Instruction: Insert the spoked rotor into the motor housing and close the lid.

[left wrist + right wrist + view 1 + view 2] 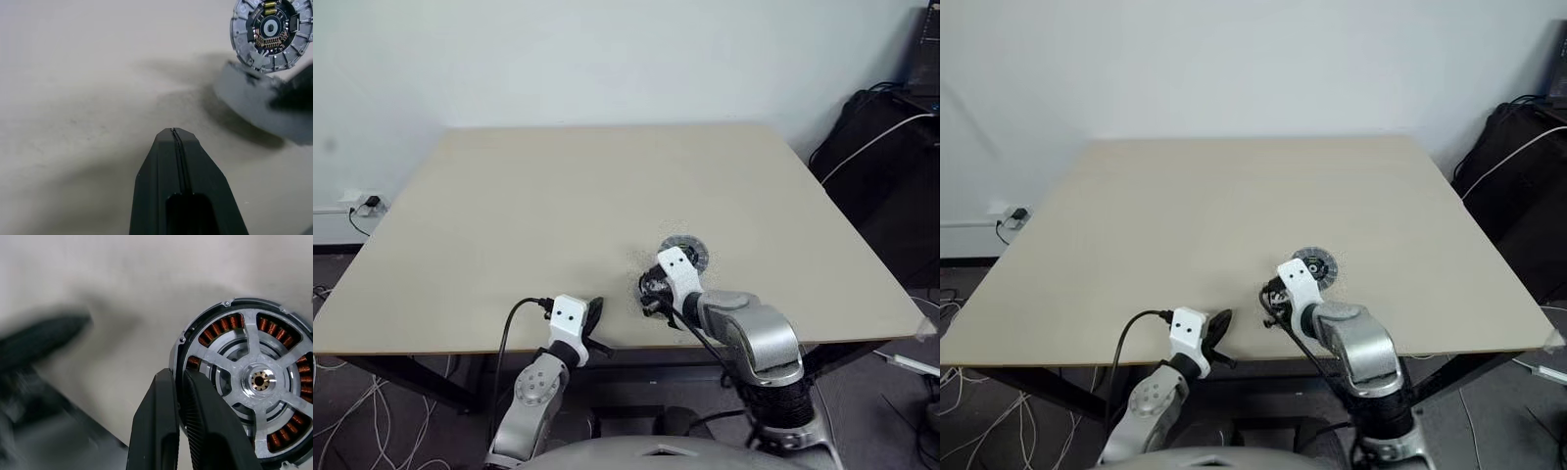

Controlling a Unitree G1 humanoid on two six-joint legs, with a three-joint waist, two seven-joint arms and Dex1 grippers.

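The right end effector (178, 374) is pinching the rim of the spoked rotor (259, 380). Its fingers are standing narrow, one just inside the dark outer rim against the copper windings and the other outside it. The rotor is sitting in that grip close to the near edge of the tabletop (558, 196); whether it is resting on the surface or riding just above it I cannot tell.

The left end effector (175, 131) is hovering empty at the near edge, its two fingers pressed fully together.

Just beyond the right end effector, a grey ring with a circuit board at its centre is lying flat on the tabletop, apart from the rotor and untouched by either arm.

Judging by this, the task is sitting at an early stage: the rotor is being secured, while the ring with the circuit board is still apart from it. Bringing rotor and housing together, and then closing the lid over them, are both remaining.
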